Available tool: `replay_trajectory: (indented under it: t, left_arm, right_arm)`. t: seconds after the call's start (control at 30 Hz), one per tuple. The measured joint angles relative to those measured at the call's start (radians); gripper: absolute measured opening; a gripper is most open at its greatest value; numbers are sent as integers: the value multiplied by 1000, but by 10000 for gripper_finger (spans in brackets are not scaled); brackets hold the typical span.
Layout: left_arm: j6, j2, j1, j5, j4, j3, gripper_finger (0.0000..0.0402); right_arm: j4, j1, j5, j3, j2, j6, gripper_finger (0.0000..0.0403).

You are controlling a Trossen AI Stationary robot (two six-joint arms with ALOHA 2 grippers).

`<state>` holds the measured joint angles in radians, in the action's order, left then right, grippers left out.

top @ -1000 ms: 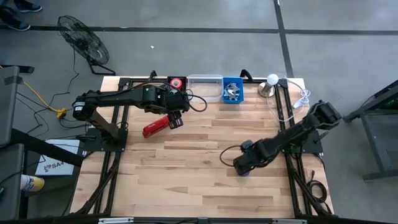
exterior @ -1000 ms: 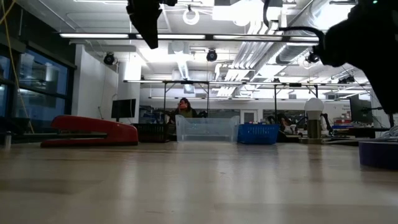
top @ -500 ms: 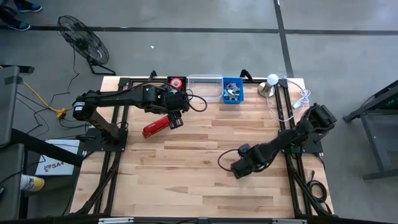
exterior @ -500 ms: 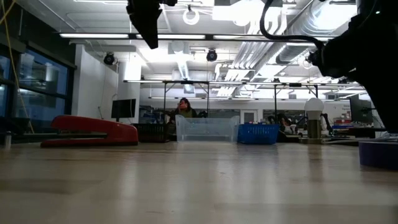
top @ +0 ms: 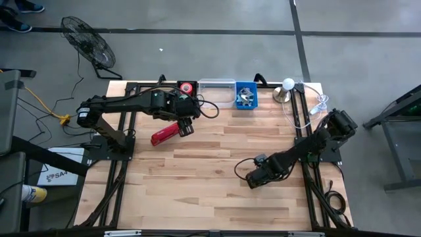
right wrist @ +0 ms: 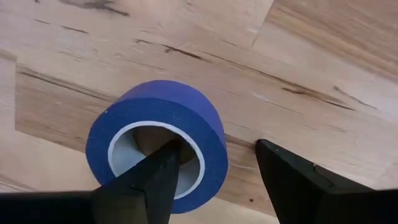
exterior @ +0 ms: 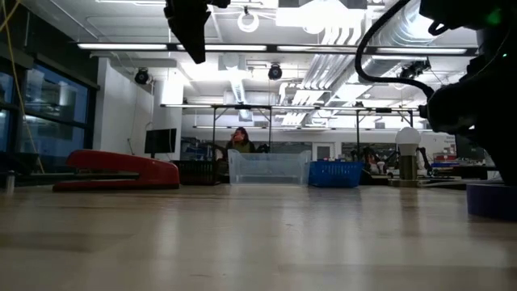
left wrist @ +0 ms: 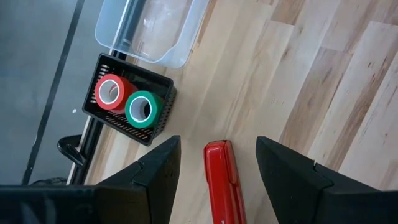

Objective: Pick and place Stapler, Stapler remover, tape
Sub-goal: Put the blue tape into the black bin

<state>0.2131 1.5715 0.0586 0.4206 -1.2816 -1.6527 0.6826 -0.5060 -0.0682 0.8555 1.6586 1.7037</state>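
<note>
The red stapler (top: 166, 133) lies flat on the wooden table at the far left. My left gripper (left wrist: 217, 142) hangs open well above its end, with the stapler (left wrist: 221, 180) showing between the fingers. A blue tape roll (right wrist: 158, 140) lies on its side face at the table's right, hole up. My right gripper (right wrist: 217, 149) points down over it, open. One fingertip (right wrist: 166, 163) is above the hole and the other (right wrist: 273, 163) is outside the wall. In the high view my right gripper (top: 254, 178) hides the roll. The stapler remover is out of view.
Along the far edge stand a black basket (left wrist: 163, 106) holding a red and a green tape roll, a clear plastic bin (top: 216, 92), a blue basket (top: 246, 96) and a small lamp (top: 287, 87). Bare wood stretches between the two arms.
My right gripper has sunk straight down toward the blue tape roll, still open, drifting slightly toward the table's near edge. The roll and the stapler have not moved.
</note>
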Motion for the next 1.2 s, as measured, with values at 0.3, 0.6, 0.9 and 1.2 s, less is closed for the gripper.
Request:
replay_trajectory:
  t: [0.3, 0.6, 0.9, 1.2]
  left_arm:
    - [-2, 0, 0, -1, 0, 0, 204]
    - [-7, 0, 0, -4, 0, 0, 204]
    - [-6, 0, 0, -11, 6, 0, 204]
    - [-27, 0, 0, -91, 131, 0, 204]
  right_arm:
    - [-1, 0, -10, -3, 0, -1, 169]
    - [12, -1, -6, -8, -18, -48, 42]
    - [15, 15, 223, -8, -153, -84, 34]
    - [9, 84, 481, -8, -342, -267, 34]
